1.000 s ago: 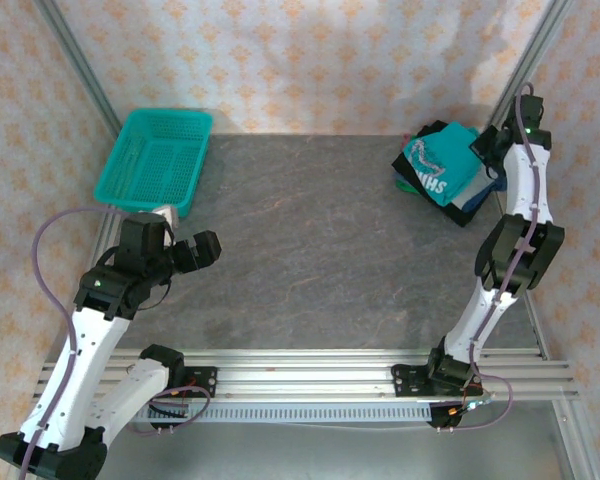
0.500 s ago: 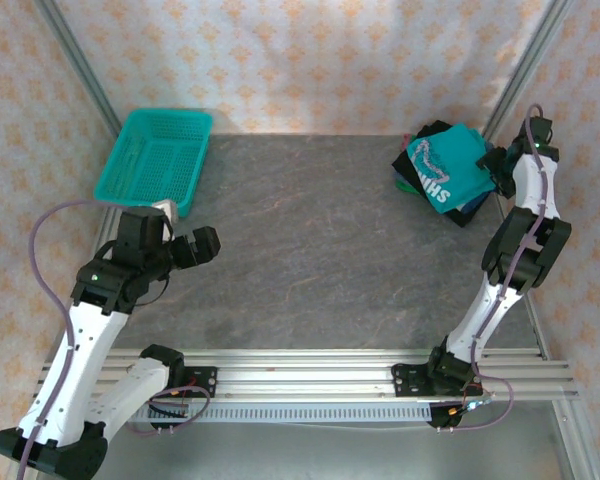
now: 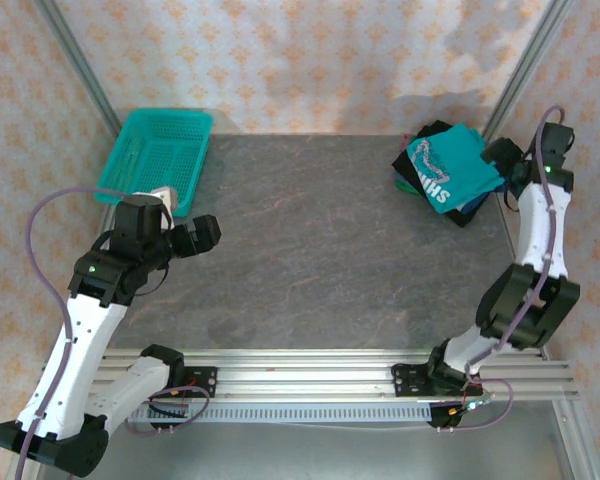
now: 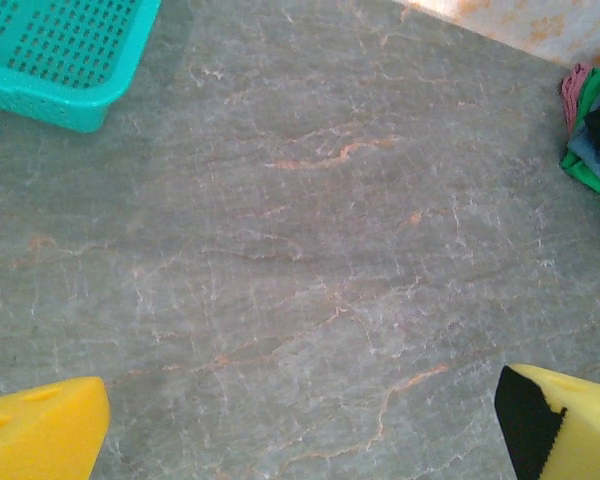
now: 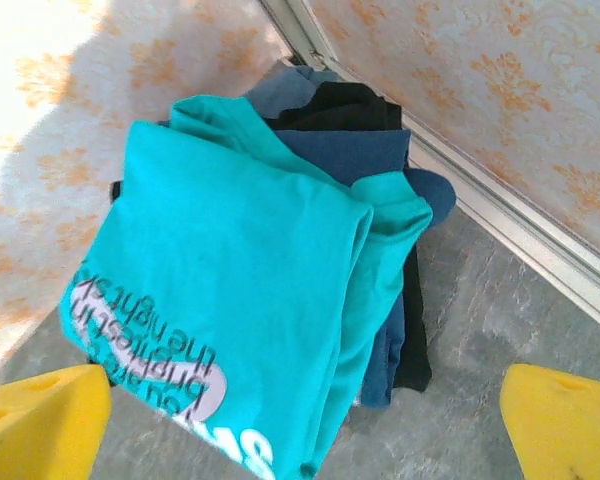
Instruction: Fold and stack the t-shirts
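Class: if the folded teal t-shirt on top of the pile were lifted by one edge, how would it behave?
Probably floppy: the teal t-shirt is creased soft cloth, so it would likely sag and unfold. Likely light, being thin. Pushed, it may bunch or slide over the dark shirts beneath.

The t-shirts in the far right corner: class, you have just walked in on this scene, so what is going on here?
A folded teal t-shirt lies on top of a stack of dark t-shirts at the far right corner of the table. The right tool hangs open beside the stack and grips nothing. The left tool is open too, over the table near the teal basket, with nothing in it.
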